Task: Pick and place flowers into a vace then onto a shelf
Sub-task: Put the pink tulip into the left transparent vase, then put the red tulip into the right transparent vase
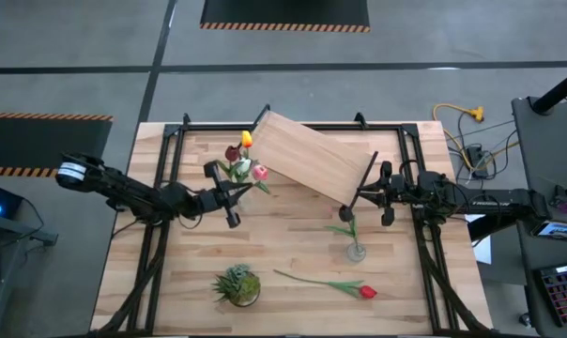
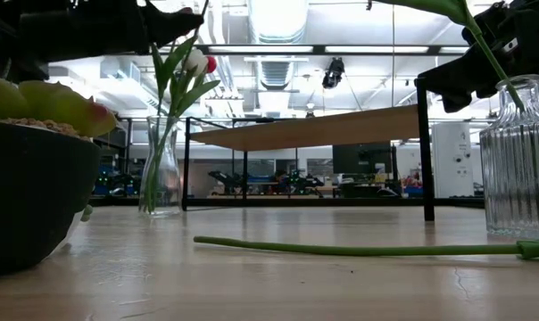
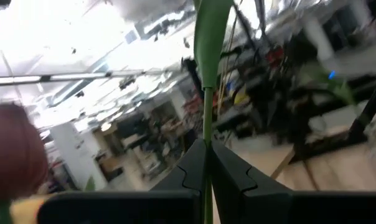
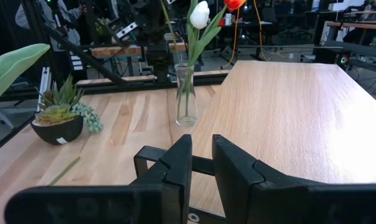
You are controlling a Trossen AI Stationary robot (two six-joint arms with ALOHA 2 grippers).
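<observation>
Left pincer (image 1: 235,192) clamped on a thin green tulip stem (image 3: 207,143), above a clear glass vase (image 2: 161,166) of yellow, maroon, white and pink tulips (image 1: 244,160). Light wooden plank shelf (image 1: 312,155) on black legs, skewed across the slatted wooden worktop (image 1: 293,239). Right pincer (image 1: 382,192) nearly closed, beside a green stem (image 2: 489,55) over a ribbed glass bottle (image 2: 518,160). Red tulip (image 1: 332,283) flat near the front edge, beside a small potted succulent (image 1: 238,284).

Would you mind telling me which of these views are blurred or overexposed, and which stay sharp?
The left wrist view is motion-smeared, the room behind the green stem streaked and its ceiling blown out. The low view has ceiling-light glare and a dark, soft potted plant up close. The high view is evenly lit. The right wrist view is sharp on the vase.
</observation>
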